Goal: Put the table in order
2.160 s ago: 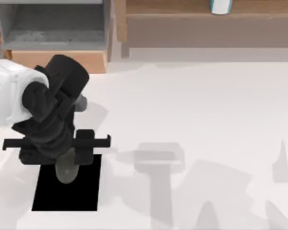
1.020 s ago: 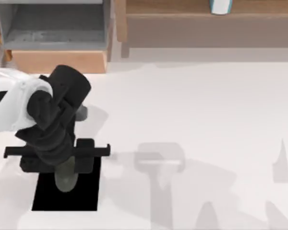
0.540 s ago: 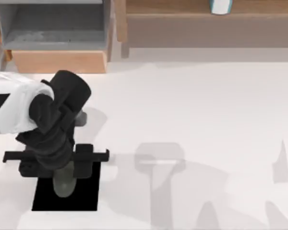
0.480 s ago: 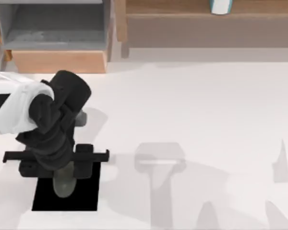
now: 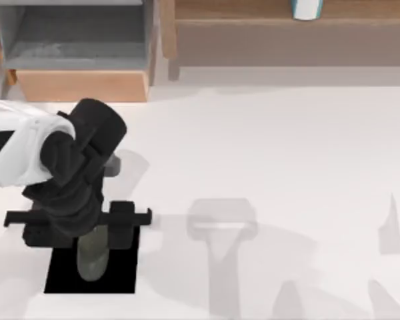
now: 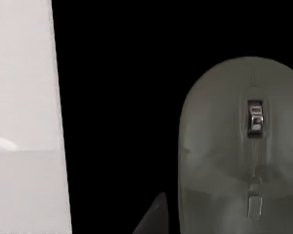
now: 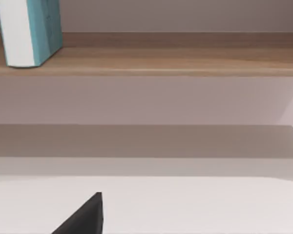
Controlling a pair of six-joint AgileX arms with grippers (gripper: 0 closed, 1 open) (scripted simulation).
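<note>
Grey mouse (image 5: pixel 91 257) seemingly on black mat (image 5: pixel 120 270)

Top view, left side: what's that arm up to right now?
The left gripper is over the black mouse pad at the table's front left, with a grey computer mouse lying on the pad just under it. Whether it grips the mouse isn't visible. Behind stand an open wooden drawer and a shelf with a teal and white book.

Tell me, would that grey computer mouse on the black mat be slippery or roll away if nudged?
The smooth, rounded grey computer mouse probably slips easily. It seems to lie flat on the black square mat, so it would likely slide, not roll. Its shell looks rigid.
</note>
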